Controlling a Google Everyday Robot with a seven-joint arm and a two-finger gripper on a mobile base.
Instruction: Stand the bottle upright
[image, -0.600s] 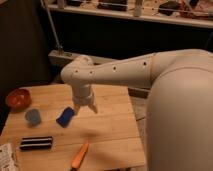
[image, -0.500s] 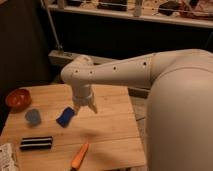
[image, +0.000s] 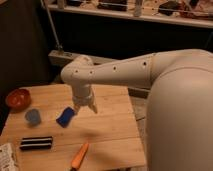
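The bottle (image: 7, 155) lies on its side at the table's front left corner, pale with dark printed marks, partly cut off by the picture's edge. My gripper (image: 84, 107) hangs from the white arm over the middle of the wooden table (image: 110, 130), pointing down. Its two fingers are spread open with nothing between them. It is well to the right of the bottle and farther back, just right of the flat blue item.
A flat blue rectangular item (image: 65, 116) lies beside the gripper. A small blue cup (image: 32, 116) and a red bowl (image: 17, 98) stand at the left. A black striped bar (image: 36, 143) and an orange carrot (image: 80, 155) lie near the front edge.
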